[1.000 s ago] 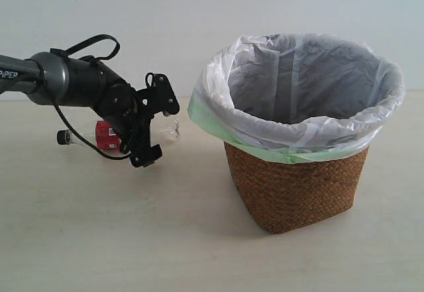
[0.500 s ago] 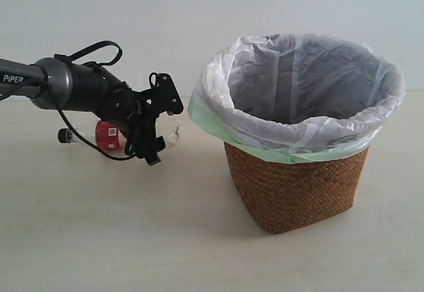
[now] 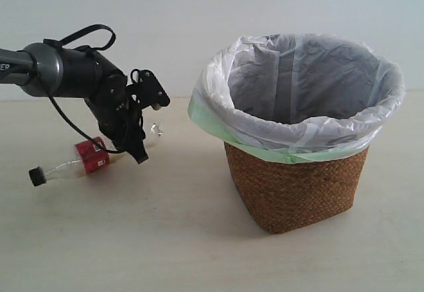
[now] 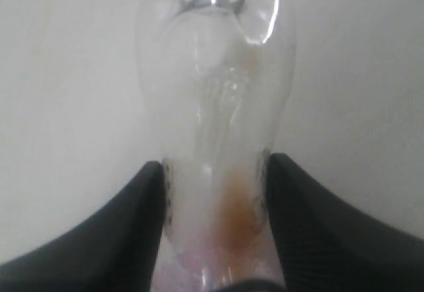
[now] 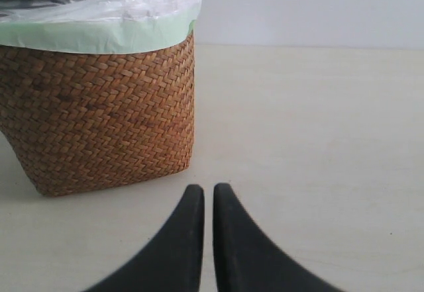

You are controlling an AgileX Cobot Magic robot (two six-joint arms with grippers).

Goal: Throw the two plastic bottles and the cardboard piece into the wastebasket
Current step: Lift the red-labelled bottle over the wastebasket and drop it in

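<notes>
My left gripper [image 3: 148,125] is shut on the lower body of the red-label bottle [image 3: 89,157], left of the wastebasket [image 3: 295,187]. The bottle tilts with its black cap [image 3: 36,176] down to the left and its clear base [image 3: 157,130] sticking out past the fingers. In the left wrist view the clear bottle [image 4: 215,93] is squeezed between both black fingers of the left gripper [image 4: 215,164]. My right gripper [image 5: 208,187] is shut with nothing in it, well above the table with the wastebasket [image 5: 99,126] ahead to its left. The green-label bottle and the cardboard piece are out of view.
The wicker basket is lined with white and pale green bags [image 3: 218,123] folded over its rim. It stands on a pale beige table [image 3: 165,239] in front of a white wall. A black cable [image 3: 86,40] loops over the left arm.
The left gripper has rotated and closed on the bottle. The bottle has swung so that its cap now points down to the lower left. The basket has not moved.
</notes>
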